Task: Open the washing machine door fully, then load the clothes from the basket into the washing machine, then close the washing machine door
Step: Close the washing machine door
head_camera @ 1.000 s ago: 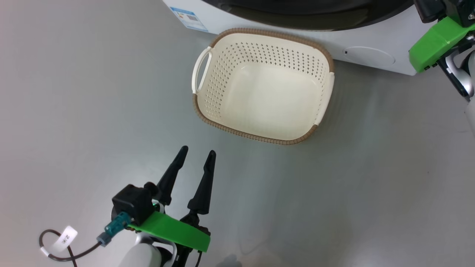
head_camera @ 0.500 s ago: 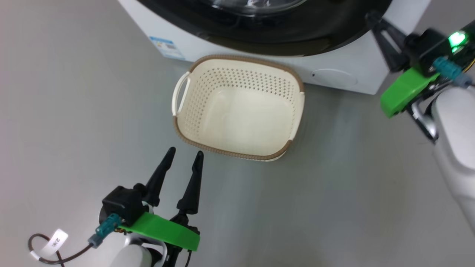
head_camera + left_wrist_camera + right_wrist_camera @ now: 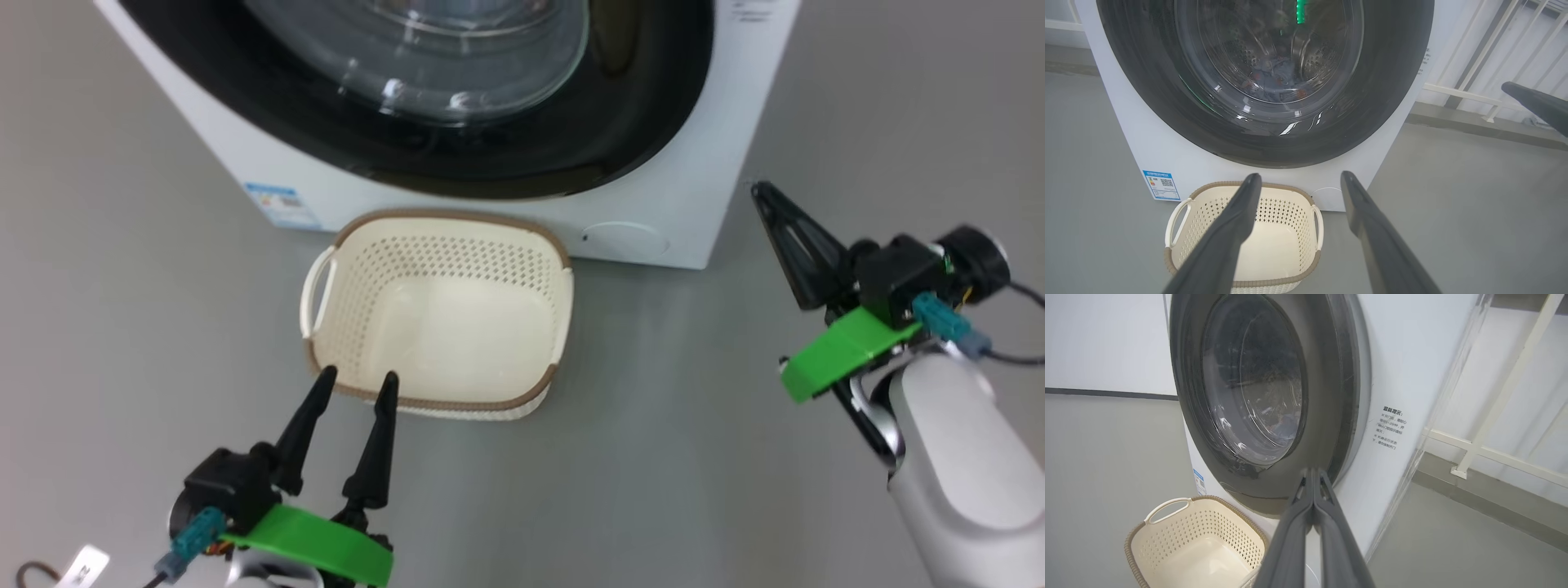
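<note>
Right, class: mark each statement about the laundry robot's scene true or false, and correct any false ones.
1. The basket is empty. True.
2. The washing machine door hangs wide open. False: it lies shut against the washing machine.
3. The left tool has its fingers spread apart. True.
4. The right tool grips a piece of cloth. False: its fingers are pressed together on nothing.
5. The basket stands on top of the machine. False: it stands on the floor in front of it.
</note>
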Motion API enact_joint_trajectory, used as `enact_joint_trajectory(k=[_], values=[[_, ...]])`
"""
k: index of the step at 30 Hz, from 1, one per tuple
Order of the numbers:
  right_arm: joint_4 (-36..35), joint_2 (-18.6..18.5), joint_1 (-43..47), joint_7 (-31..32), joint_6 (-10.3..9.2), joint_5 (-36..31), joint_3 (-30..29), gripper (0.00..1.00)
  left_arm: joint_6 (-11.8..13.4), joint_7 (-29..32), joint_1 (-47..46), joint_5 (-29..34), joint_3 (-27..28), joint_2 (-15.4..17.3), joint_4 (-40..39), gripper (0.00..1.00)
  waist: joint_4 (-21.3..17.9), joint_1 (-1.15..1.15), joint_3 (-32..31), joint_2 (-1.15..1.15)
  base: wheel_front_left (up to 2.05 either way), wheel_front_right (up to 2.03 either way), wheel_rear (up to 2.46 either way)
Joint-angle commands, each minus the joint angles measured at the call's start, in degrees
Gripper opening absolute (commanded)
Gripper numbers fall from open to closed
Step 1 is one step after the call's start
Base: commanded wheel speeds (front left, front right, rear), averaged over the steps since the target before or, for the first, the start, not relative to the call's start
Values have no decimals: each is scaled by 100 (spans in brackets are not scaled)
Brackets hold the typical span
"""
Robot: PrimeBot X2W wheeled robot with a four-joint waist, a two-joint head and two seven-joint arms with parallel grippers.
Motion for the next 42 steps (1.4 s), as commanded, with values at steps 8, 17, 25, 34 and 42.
enact_joint_trajectory(k=[8, 17, 25, 34, 42], values=[[-665, 450, 1062, -43, -35, -151, -553, 0, -15, -37, 295, 112, 394, 199, -145, 100, -738, 0, -773, 0, 0, 0, 0], [-1050, 972, 1985, -43, -35, -257, -1316, 0, -15, -37, 627, 135, 635, 216, -161, 100, -1022, 0, -1099, 0, 0, 0, 0], [-1308, 1325, 2678, -22, -35, -377, -1867, 0, -15, -37, 866, 270, 932, 136, -117, 100, -1197, 0, -1328, 0, 0, 0, 0], [-1328, 1384, 3041, -32, -35, -260, -2203, 53, -15, -37, 996, 383, 1143, 65, -99, 100, -1239, 0, -1505, 0, 0, 0, 0], [-1310, 1386, 3162, -40, -35, -186, -2159, 100, -15, -37, 1068, 455, 1223, 20, -127, 100, -1241, 0, -1560, 0, 0, 0, 0]])
